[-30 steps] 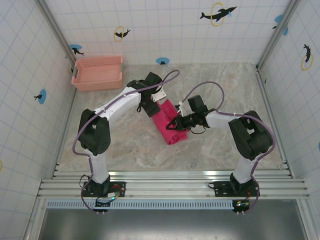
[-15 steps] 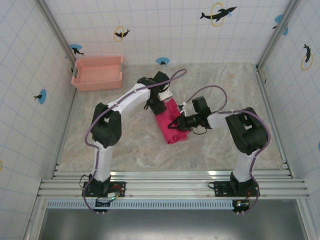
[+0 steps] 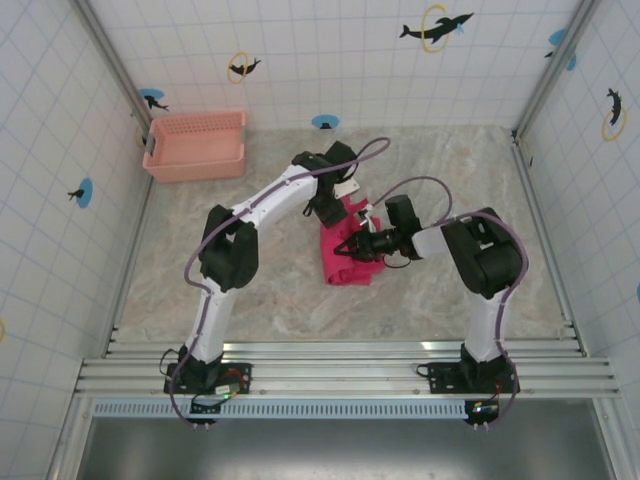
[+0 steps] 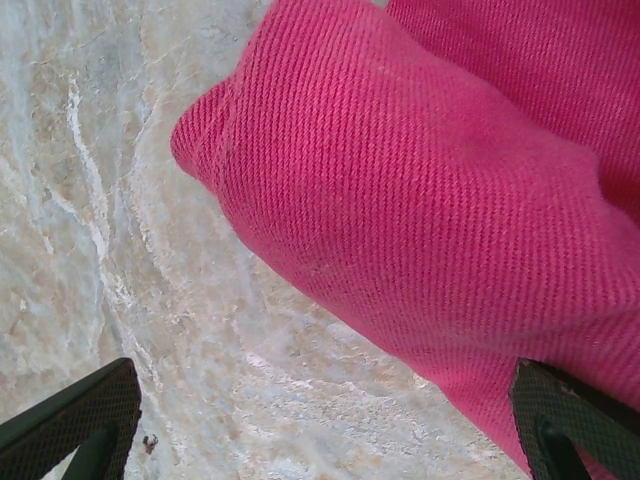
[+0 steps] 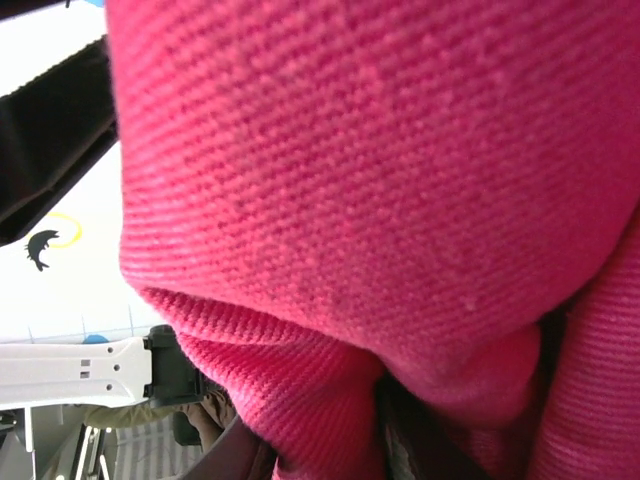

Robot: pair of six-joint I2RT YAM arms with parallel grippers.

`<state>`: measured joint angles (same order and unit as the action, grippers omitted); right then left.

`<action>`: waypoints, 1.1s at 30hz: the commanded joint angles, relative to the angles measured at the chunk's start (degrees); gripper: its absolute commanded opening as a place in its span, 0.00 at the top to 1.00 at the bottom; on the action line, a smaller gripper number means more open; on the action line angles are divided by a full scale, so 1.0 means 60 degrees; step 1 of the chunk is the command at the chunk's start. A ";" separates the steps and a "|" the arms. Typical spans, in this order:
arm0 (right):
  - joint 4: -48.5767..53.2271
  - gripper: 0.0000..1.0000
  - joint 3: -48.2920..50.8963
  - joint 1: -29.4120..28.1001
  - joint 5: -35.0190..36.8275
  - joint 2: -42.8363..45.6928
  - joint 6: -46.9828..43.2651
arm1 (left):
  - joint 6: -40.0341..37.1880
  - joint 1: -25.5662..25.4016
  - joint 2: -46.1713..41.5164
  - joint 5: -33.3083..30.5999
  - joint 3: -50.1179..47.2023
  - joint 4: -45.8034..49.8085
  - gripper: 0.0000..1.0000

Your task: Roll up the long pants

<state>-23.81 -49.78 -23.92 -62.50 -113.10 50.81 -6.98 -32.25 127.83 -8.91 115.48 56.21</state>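
Our left jaws gape wide over the twelve o'clock end of the magenta soft cloth trousers (image 3: pixel 345 268); right jaws pinch a fold just left of their middle.

We see a table top of beige, marble-veined stone (image 3: pixel 250 290) that spreads across the middle of the top view, bounded by tiled walls on three sides. Two things lie directly on it. A pale salmon-pink plastic mesh basket (image 3: pixel 195 145) sits in the upper left of the frame, close against the back wall. The bright magenta soft cloth long pants (image 3: pixel 345 262) lie bunched into a compact bundle near the centre, well apart from the basket. In the left wrist view we see a rounded fold resting on the veined stone.
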 commanded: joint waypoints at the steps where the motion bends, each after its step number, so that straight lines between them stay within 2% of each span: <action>1: 0.1113 0.76 0.0416 -0.0129 0.1833 -0.1019 -0.0020 | 0.0565 -0.0487 0.0225 0.1243 0.0508 0.0114 0.03; 4: 0.1145 0.76 0.0431 -0.0075 0.1774 -0.0997 -0.0055 | 0.0712 -0.0537 -0.0038 0.0921 0.0348 0.0335 0.03; 10: 0.1347 0.76 0.0372 -0.0011 0.1730 -0.0929 -0.0224 | 0.0672 -0.0526 -0.0886 0.0792 -0.0846 -0.0825 0.03; 19: 0.1391 0.67 0.0534 -0.0012 0.1847 -0.0659 -0.0221 | 0.0929 -0.0592 0.1967 0.2092 0.1002 -0.0317 0.03; 22: 0.1501 0.65 0.0559 -0.0016 0.1887 -0.0507 -0.0220 | 0.1011 -0.0680 0.2566 0.2227 0.1275 -0.0378 0.03; 24: 0.1864 0.57 0.0552 -0.0010 0.2074 -0.0353 -0.0398 | 0.1040 -0.0746 0.2913 0.2217 0.1491 -0.0262 0.03; 28: 0.3345 0.41 0.0587 0.0021 0.3007 0.0648 -0.1137 | 0.1018 -0.0829 0.3329 0.2097 0.1622 -0.0124 0.03; 33: 0.6513 0.30 0.0599 -0.0171 0.5953 0.3618 -0.2363 | 0.1115 -0.0857 0.3580 0.1958 0.1765 0.0011 0.03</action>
<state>-1.91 -47.66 -22.94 -43.05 -98.83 44.29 -2.31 -34.76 140.53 2.35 129.01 56.23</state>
